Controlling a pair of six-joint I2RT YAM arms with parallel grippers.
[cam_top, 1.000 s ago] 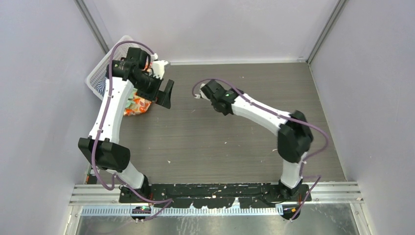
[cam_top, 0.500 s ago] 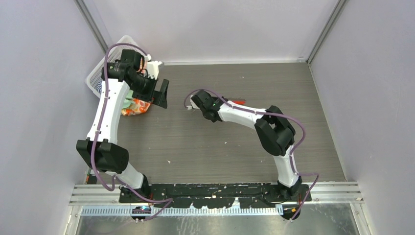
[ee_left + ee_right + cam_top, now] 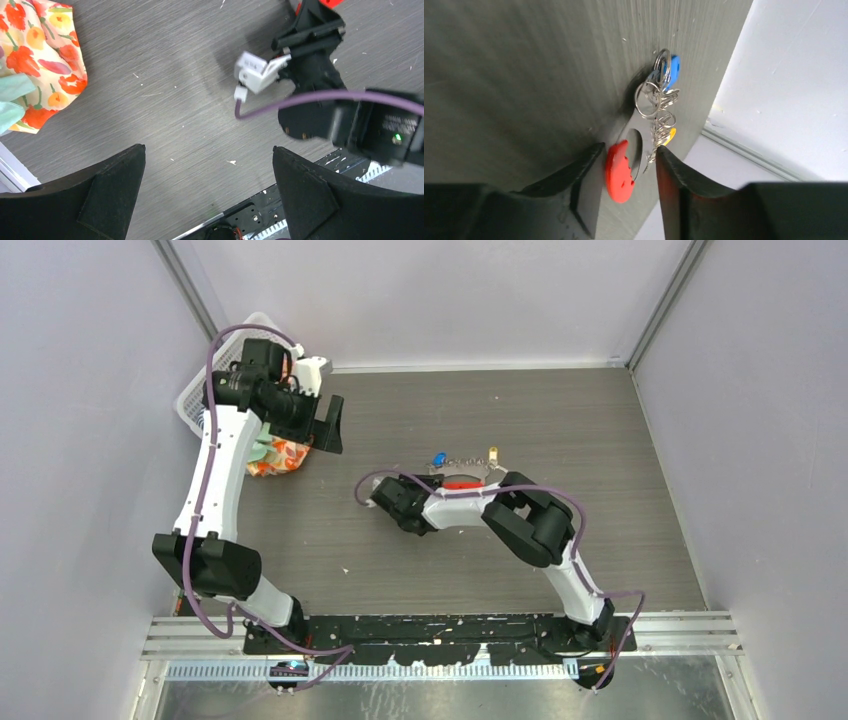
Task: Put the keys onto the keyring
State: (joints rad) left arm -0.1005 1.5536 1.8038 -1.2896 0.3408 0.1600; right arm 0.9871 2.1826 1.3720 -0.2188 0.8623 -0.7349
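Observation:
The keyring (image 3: 463, 469) lies on the table as a cluster of grey rings (image 3: 651, 97) and chain, with its red oval tag (image 3: 620, 172) at the near end. The blue-headed key (image 3: 439, 457) (image 3: 674, 67) sits at the left of the cluster, against the rings. The yellow-headed key (image 3: 492, 452) (image 3: 669, 136) sits at the right. My right gripper (image 3: 629, 147) is low over the table, jaws parted, with the red tag between them beside the left finger (image 3: 586, 170). My left gripper (image 3: 330, 425) (image 3: 209, 147) hangs wide open and empty at the back left.
A white basket (image 3: 205, 390) stands in the back left corner, with a floral cloth (image 3: 280, 455) (image 3: 45, 55) beside it under the left arm. Walls close in the table at the back and both sides. The right arm's elbow (image 3: 530, 525) is folded close to the keyring.
The right arm has folded back toward the near left, and the keyring now shows on the table. Its jaws have parted from the red tag. The left gripper drifted slightly back.

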